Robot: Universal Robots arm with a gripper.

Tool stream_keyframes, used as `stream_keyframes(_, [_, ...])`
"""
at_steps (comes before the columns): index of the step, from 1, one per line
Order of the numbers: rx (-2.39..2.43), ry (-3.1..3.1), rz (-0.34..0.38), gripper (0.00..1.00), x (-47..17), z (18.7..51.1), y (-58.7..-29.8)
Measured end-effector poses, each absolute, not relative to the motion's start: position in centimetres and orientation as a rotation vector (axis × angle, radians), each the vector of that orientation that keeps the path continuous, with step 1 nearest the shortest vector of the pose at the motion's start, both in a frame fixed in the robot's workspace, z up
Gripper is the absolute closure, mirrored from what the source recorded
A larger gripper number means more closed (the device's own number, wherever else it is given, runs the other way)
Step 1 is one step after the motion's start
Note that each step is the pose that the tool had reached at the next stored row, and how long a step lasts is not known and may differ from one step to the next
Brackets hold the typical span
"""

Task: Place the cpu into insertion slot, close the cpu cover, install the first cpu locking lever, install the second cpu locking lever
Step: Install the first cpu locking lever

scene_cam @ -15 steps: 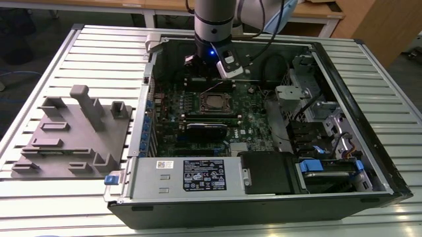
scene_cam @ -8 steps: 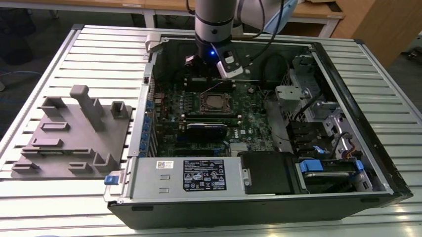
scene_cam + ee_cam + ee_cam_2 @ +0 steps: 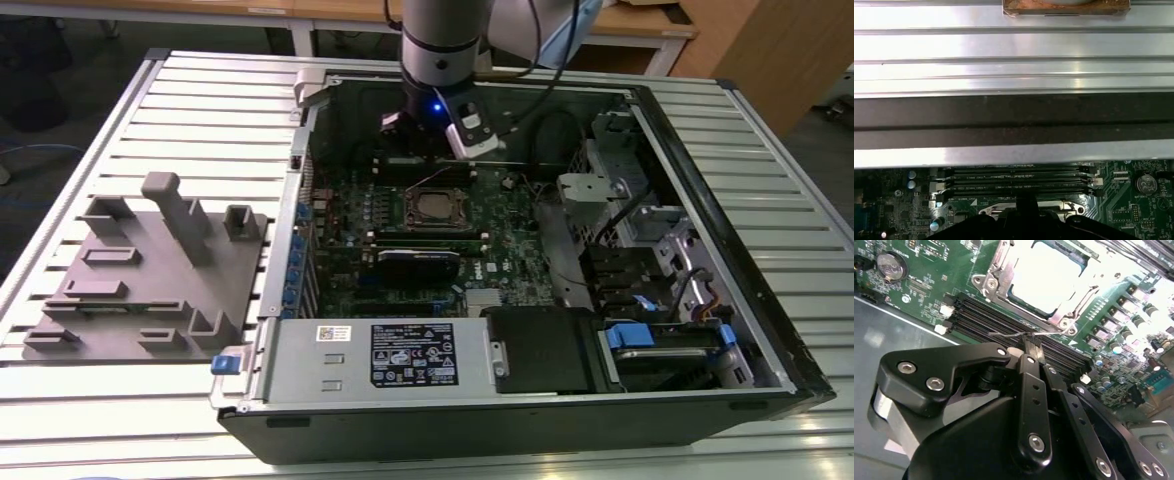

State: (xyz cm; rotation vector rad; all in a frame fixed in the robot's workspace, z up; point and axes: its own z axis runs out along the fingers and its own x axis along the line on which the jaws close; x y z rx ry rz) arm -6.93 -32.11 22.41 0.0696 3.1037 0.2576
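One cpu [image 3: 1046, 275] lies flat in the one insertion slot [image 3: 988, 284], its silvery metal top facing up. It is square, so it has no long axis. Its edges run parallel to the neighbouring memory slots [image 3: 989, 315].

One cpu cover [image 3: 1004, 270] lies folded down over the chip, and the metal top shows through its window. The slot sits near the middle of the green motherboard [image 3: 929, 285].

The bank between the slot and the claw [image 3: 1031, 342] holds four memory slots, counted in the first wrist view. Their long axis runs from the exterior view's left to its right.

One thin wire locking lever [image 3: 1004, 334] crosses just above this bank, at a clear slant to it. The claw is narrow, with its two fingertips drawn together at the wire. The tips touch the lever, but whether they pinch it cannot be told.

One round coin battery [image 3: 890, 266] sits on the board, well apart from the slot.

The board lies inside one open computer case [image 3: 787, 350], which rests on its side on the slatted metal table [image 3: 200, 100]. One arm [image 3: 441, 40] comes down into the case at its far edge. One labelled power supply [image 3: 387, 355] fills the near corner of the case. One grey moulded fixture [image 3: 147, 270] rests on the table to the exterior view's left of the case.
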Motion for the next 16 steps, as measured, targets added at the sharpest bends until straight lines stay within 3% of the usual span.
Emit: stream_keyframes(16, [0.07,3.103,0.256,0.9,-6.58,22.36,-32.11])
